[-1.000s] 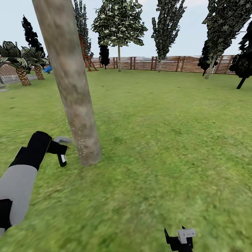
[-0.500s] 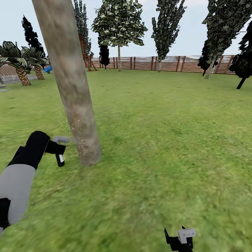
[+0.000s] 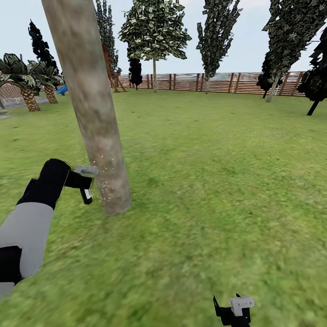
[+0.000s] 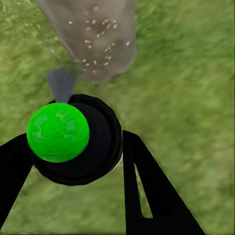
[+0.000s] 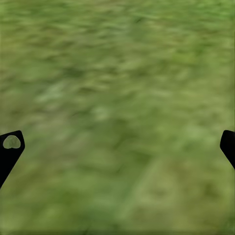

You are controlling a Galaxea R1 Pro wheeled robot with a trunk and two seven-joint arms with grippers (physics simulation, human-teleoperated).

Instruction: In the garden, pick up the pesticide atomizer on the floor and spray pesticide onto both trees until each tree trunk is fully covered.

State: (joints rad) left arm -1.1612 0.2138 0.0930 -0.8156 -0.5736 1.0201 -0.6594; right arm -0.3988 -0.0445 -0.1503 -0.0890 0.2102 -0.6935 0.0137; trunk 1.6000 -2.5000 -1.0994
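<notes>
Left end effector (image 3: pixel 81 181), closed around the pesticide atomizer (image 3: pixel 85 184), holds the bottle just beside the lower part of the tree trunk (image 3: pixel 91 104), its pale grey spray head turned toward the bark. Whitish specks of pesticide (image 3: pixel 105 188) dot the trunk near its base and hang between nozzle and bark, also seen on the trunk in the left wrist view (image 4: pixel 98 34). Right end effector (image 3: pixel 234 311), well apart from the trunk over the lawn (image 3: pixel 218 172), stands spread wide and holds nothing.
</notes>
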